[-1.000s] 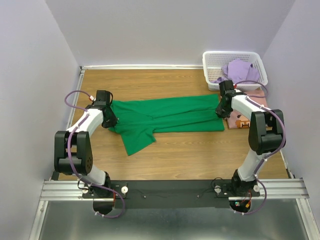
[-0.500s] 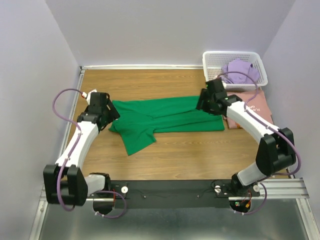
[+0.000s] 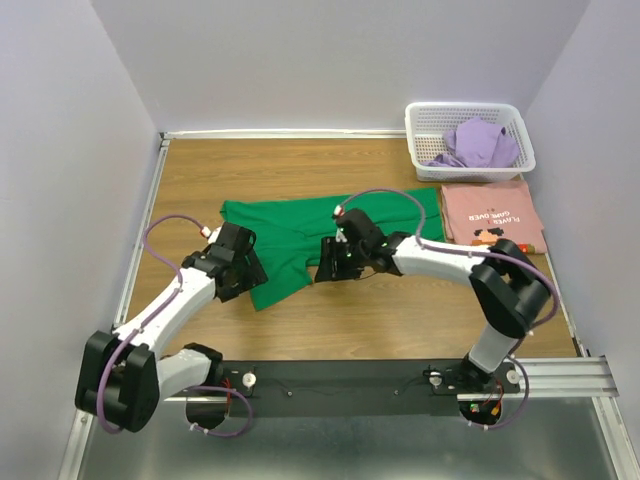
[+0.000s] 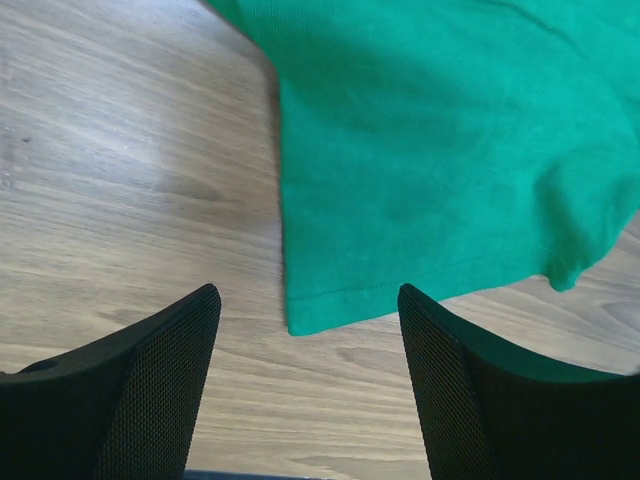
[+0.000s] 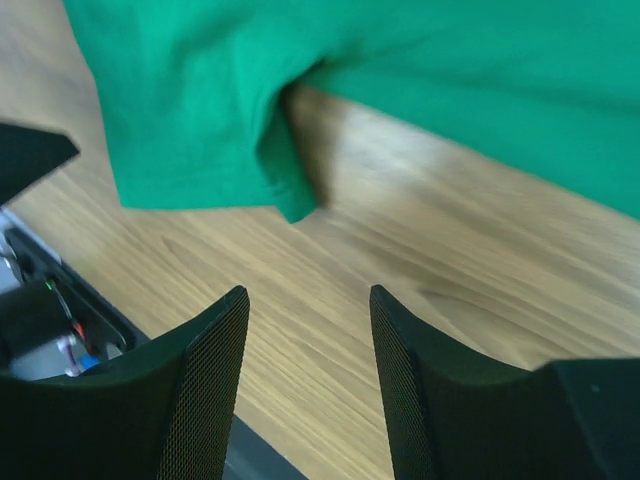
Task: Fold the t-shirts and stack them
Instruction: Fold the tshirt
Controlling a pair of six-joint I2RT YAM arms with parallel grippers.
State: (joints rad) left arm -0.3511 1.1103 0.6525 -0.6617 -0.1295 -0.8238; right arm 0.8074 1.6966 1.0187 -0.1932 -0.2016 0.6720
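- Pale lilac walls [image 3: 300, 60] stand on three sides of a wooden table [image 3: 300, 165]; both arms are fixed at its near edge.
- The green t-shirt [image 3: 290, 225] is the biggest thing on the table. It lies folded in half lengthwise across the middle, its length from left to right, and one sleeve points toward the near edge.
- The white lattice basket [image 3: 465, 105] stands in the far right corner.
- The pink t-shirt [image 3: 492, 215] lies folded flat just in front of the basket, with its printed picture and text on top. It lies just beside the right end of the green one.
- The lavender t-shirt [image 3: 480, 143] lies crumpled inside the basket.
- The left pincer [image 4: 308, 292] is spread wide and holds nothing. The hem corner of the green sleeve lies between its fingers.
- The right pincer [image 5: 308, 292] is also spread and empty. It is above bare wood, near the place where the sleeve meets the front edge of the green t-shirt.
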